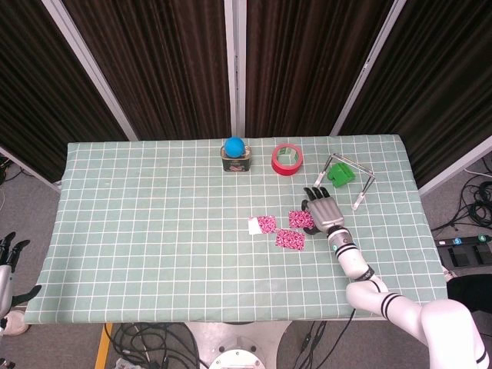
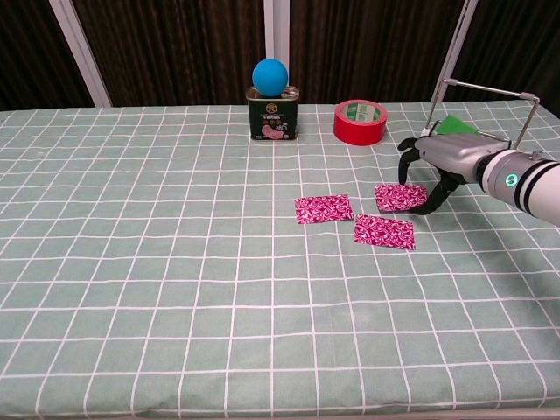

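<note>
Three pink patterned packets lie mid-table: one on the left (image 2: 324,208), one nearer the front (image 2: 384,231), one on the right (image 2: 398,197). My right hand (image 2: 442,162) arches over the right packet and pinches its right edge between thumb and fingers, so that edge looks slightly raised. From the head view the same hand (image 1: 321,213) covers part of that packet (image 1: 298,219). My left hand (image 1: 9,261) hangs off the table's left front corner, fingers apart, holding nothing.
A dark tin (image 2: 272,114) with a blue ball (image 2: 270,76) on top stands at the back. A red tape roll (image 2: 360,122) sits to its right. A wire frame (image 2: 486,109) over a green object (image 2: 455,127) stands just behind my right hand.
</note>
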You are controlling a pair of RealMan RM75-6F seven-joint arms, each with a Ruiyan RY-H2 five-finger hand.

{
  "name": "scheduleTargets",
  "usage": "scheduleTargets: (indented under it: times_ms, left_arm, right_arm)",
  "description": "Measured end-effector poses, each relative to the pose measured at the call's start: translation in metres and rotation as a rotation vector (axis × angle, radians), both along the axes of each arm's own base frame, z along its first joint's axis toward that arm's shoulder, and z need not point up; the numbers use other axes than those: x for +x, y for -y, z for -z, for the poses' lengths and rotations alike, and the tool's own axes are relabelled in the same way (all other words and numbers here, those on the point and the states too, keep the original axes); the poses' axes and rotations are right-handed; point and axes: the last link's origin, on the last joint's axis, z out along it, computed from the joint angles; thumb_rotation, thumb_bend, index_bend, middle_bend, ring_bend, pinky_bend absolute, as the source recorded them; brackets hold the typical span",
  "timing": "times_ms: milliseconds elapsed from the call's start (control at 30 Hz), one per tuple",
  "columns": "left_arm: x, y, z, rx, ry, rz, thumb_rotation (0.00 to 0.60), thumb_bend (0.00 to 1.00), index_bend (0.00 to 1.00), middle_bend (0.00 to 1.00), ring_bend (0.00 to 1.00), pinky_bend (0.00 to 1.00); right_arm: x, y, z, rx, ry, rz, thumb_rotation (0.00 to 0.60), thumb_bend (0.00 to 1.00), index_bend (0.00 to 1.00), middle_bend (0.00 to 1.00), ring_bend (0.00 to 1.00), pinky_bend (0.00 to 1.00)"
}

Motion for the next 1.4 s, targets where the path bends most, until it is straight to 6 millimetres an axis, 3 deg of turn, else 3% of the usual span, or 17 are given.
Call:
scheduleTargets:
  times_ms: [133,333,567,767,1067,1400]
  left_arm:
    - [0.0,0.0,0.0,0.001,0.003,0.003,0.6,0.08,0.23,0.16,0.11,0.15]
    - [0.0,0.0,0.0,0.004,0.007,0.006,0.6,0.08,0.23,0.16,0.11,0.15]
    - [-0.002,0.002,-0.001,0.007,0.009,0.002,0.6,0.08,0.23,0.16,0.11,0.15]
    - [-0.002,0.002,0.0,0.007,0.012,0.005,0.6,0.08,0.23,0.16,0.11,0.15]
    - [-0.004,0.002,0.0,0.009,0.016,0.006,0.6,0.08,0.23,0.16,0.11,0.15]
    - [-0.005,0.002,-0.001,0.01,0.017,0.003,0.6,0.08,0.23,0.16,0.11,0.15]
  right_arm:
    - [0.005,0.0,-0.007,-0.01,0.018,-0.013,0.517,0.14,0.39,0.04,0.0,0.0]
    - [0.029,-0.002,-0.01,0.006,0.068,-0.052,0.513,0.14,0.39,0.04,0.0,0.0]
    - [0.072,-0.003,0.011,0.077,0.1,-0.094,0.512,0.14,0.38,0.04,0.0,0.0]
    - [0.091,-0.005,0.033,0.113,0.088,-0.087,0.514,0.14,0.37,0.04,0.0,0.0]
    - [0.102,-0.007,0.053,0.128,0.07,-0.055,0.515,0.14,0.36,0.04,0.0,0.0]
    - [0.104,-0.006,0.059,0.121,0.035,-0.056,0.511,0.14,0.35,0.04,0.0,0.0]
